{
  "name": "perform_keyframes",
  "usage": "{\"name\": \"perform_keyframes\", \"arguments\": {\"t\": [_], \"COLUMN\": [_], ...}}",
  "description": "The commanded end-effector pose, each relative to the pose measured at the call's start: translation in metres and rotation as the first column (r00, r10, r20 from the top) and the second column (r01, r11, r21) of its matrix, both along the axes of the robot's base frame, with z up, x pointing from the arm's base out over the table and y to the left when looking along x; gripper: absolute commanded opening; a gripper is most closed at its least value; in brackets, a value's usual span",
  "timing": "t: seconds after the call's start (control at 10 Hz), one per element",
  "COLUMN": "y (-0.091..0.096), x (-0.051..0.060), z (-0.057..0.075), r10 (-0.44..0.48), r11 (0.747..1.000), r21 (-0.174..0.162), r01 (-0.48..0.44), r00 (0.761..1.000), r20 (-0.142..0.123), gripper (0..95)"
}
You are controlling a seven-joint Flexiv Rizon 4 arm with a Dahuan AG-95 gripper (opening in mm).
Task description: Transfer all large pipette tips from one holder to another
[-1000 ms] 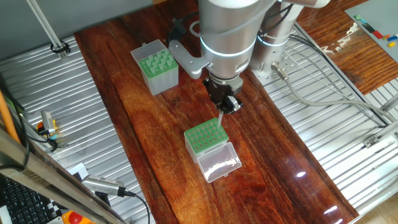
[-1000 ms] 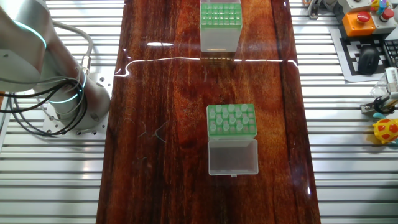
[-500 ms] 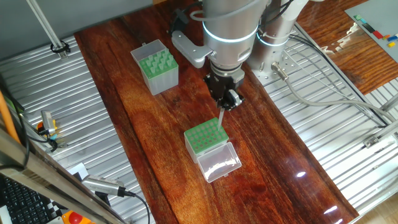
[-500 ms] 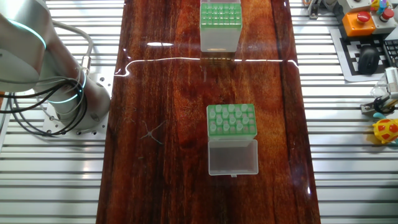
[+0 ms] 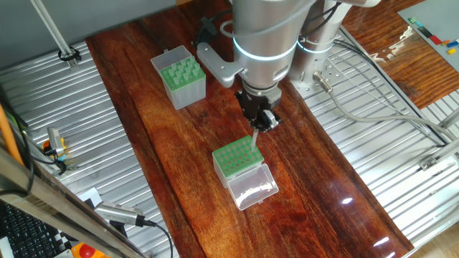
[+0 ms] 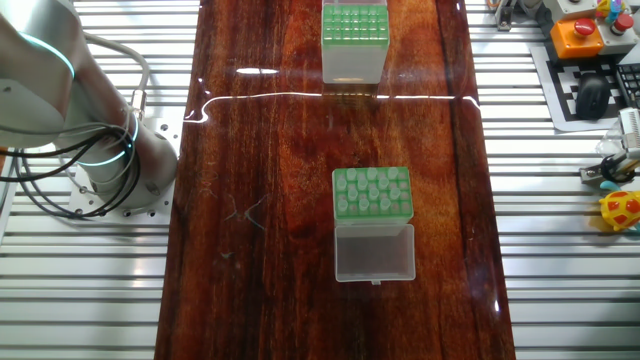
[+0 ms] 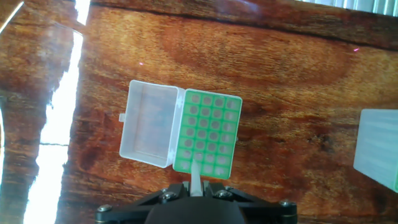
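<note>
My gripper (image 5: 260, 122) is shut on one large pipette tip (image 5: 254, 137), a pale slim cone pointing down. In the hand view the tip (image 7: 196, 176) sits between the jaws of the gripper (image 7: 196, 190), its point over the near edge of the green hole plate of the shorter box (image 7: 207, 134). That box (image 5: 235, 157) has its clear lid (image 5: 252, 188) folded open. The taller grey-sided holder (image 5: 181, 75) stands at the back left with several tips upright in it. In the other fixed view I see both boxes (image 6: 372, 193) (image 6: 354, 40), while the gripper stays out of view.
The arm's base (image 6: 95, 150) is bolted on the ribbed metal beside the wooden table (image 5: 179, 136). Cables (image 5: 373, 107) trail on the right. The taller holder (image 7: 378, 149) shows at the hand view's right edge. Control gear (image 6: 590, 40) lies off the table's far corner.
The hand rose a little half a second ago and has come back down over the shorter box. The tip stays held. Neither box has moved.
</note>
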State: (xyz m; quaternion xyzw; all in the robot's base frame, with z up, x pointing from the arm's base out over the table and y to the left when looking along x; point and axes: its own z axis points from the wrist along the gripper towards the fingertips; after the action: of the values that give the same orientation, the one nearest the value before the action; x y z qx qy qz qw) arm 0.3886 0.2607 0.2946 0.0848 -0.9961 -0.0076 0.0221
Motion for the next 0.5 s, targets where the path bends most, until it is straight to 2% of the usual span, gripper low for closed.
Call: {"name": "perform_keyframes", "arguments": {"t": [0.1,0.5], "y": [0.0018,0.0014], "x": [-0.0045,-0.0141], "z": [-0.002,-0.0082], "r10": [-0.007,-0.007], "r11": [1.0,1.0], "r21": [-0.005,-0.007], "r01": [0.007,0.007], "r00": [1.0,1.0], "r20": [0.002,0.013], "gripper": [0.0,0.0]}}
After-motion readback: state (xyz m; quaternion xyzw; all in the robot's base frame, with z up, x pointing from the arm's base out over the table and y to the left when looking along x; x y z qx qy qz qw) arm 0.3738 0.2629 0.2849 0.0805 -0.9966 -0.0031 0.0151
